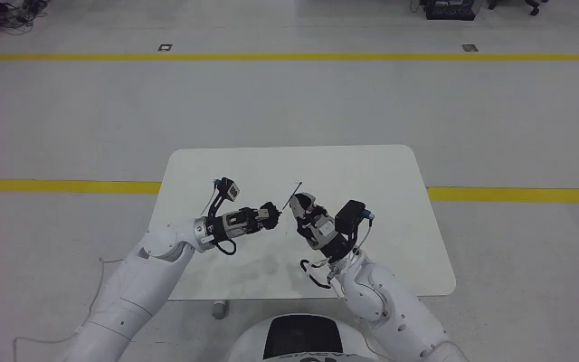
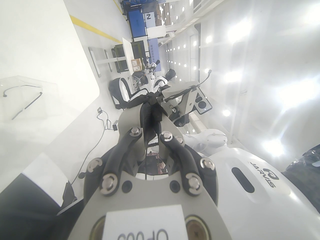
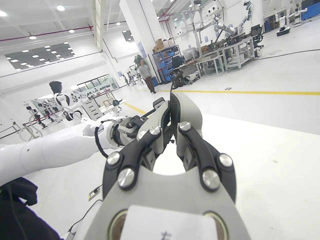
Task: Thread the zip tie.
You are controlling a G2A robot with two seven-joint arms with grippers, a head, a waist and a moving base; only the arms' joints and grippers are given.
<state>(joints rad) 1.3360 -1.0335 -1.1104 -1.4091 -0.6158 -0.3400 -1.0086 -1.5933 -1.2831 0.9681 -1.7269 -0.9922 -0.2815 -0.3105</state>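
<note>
The zip tie (image 1: 295,191) is a thin black strand held above the middle of the white table (image 1: 380,172). My right gripper (image 1: 297,201) is shut on it, and in the right wrist view the gripper (image 3: 171,101) has the zip tie's free end (image 3: 171,87) poking out past its fingertips. My left gripper (image 1: 271,215) faces it almost tip to tip. In the left wrist view that gripper (image 2: 150,100) is shut on a black strand (image 2: 146,141) running back between its fingers. The left gripper (image 3: 158,106) nearly touches the right one.
Both grippers hang above the table (image 1: 226,172), well inside its edges. Yellow floor lines (image 1: 72,185) run behind the table. Racks and other robots (image 3: 62,101) stand far off in the hall.
</note>
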